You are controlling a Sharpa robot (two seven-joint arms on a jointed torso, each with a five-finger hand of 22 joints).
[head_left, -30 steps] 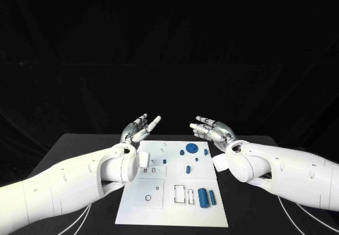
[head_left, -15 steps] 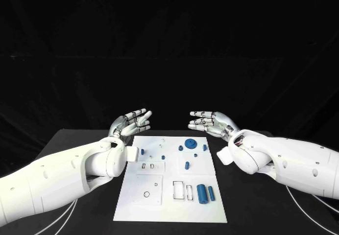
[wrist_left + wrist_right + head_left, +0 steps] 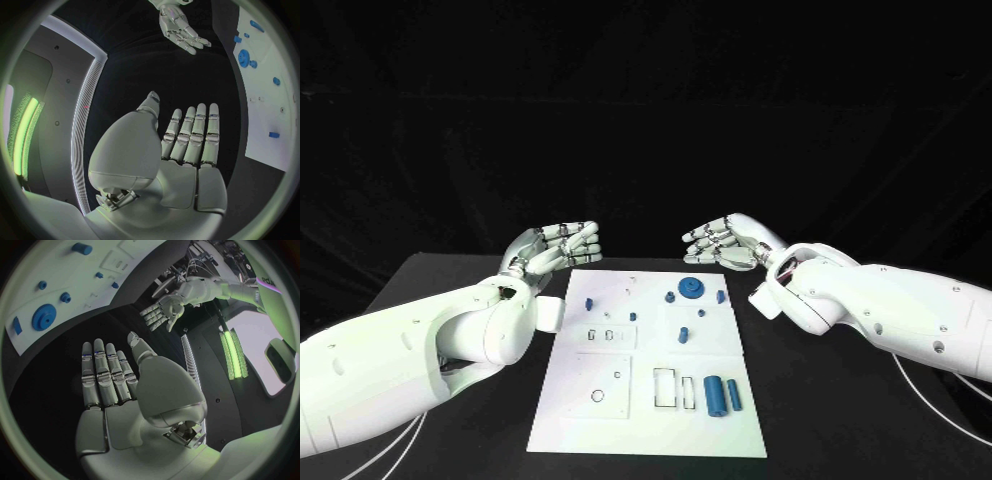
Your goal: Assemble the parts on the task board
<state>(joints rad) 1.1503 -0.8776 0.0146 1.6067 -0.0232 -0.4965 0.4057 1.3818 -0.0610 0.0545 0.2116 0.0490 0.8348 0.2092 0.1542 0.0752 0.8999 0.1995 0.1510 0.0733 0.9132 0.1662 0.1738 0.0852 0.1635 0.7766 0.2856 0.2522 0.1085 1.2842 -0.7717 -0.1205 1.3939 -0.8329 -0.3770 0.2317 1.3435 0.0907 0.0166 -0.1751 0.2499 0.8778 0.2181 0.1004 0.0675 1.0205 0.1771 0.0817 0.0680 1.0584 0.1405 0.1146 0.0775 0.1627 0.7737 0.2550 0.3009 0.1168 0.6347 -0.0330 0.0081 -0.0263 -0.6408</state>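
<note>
The white task board (image 3: 581,405) lies in the middle of the black table. On it are a blue gear (image 3: 689,291) near the far edge, several small blue pieces such as one (image 3: 684,335) at mid-board, and two blue cylinders (image 3: 714,393) side by side near the front right. My left hand (image 3: 553,245) hovers beyond the board's far left corner and holds nothing. My right hand (image 3: 728,240) hovers beyond the far right corner, also holding nothing. The wrist views show the left hand (image 3: 181,145) and the right hand (image 3: 112,375) with fingers straight and palms bare.
Black table surface (image 3: 848,400) surrounds the board on both sides. White cables (image 3: 935,440) run along the table at the front right. The board (image 3: 269,90) and gear (image 3: 44,317) also appear in the wrist views.
My left hand has drifted left, away from the board's far edge, and its fingers have bent in a little. The right hand has dropped slightly. The left forearm has swung outward.
</note>
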